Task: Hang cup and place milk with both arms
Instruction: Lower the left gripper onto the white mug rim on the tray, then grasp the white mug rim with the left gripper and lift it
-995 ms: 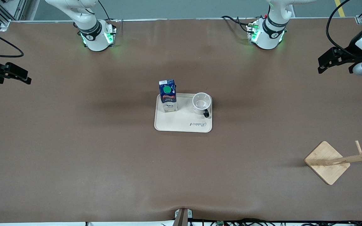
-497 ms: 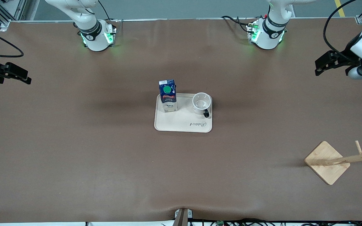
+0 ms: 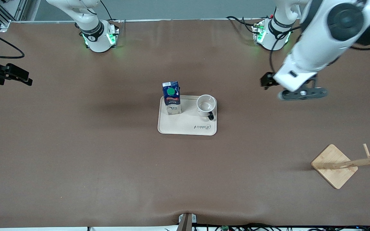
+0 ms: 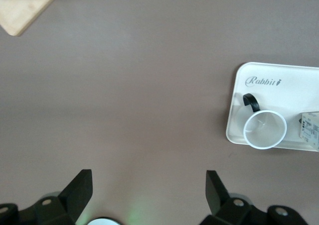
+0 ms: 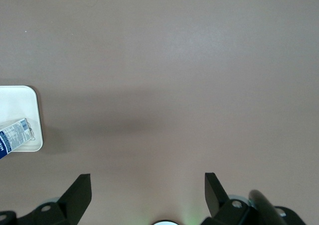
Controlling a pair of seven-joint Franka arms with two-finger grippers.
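The cup (image 3: 206,105), white with a black handle, stands upright on a cream tray (image 3: 185,126). It also shows in the left wrist view (image 4: 264,129). The milk (image 3: 171,101), dark blue with a green cap, stands upright on the same tray beside the cup. Part of it shows in the right wrist view (image 5: 15,135). My left gripper (image 3: 266,80) is open and empty over bare table, between the tray and the left arm's end; its jaws are wide apart (image 4: 148,177). My right gripper (image 3: 24,79) waits open and empty (image 5: 148,180) over the right arm's end of the table.
A wooden cup rack with pegs and a square base (image 3: 334,165) stands at the left arm's end, nearer the front camera than the tray; its base corner shows in the left wrist view (image 4: 22,6). Brown table mat (image 3: 108,160) surrounds the tray.
The left arm has swung in from the table's left-arm end toward the tray, and its gripper now hangs closer to the cup. The right arm, cup and milk have not moved.
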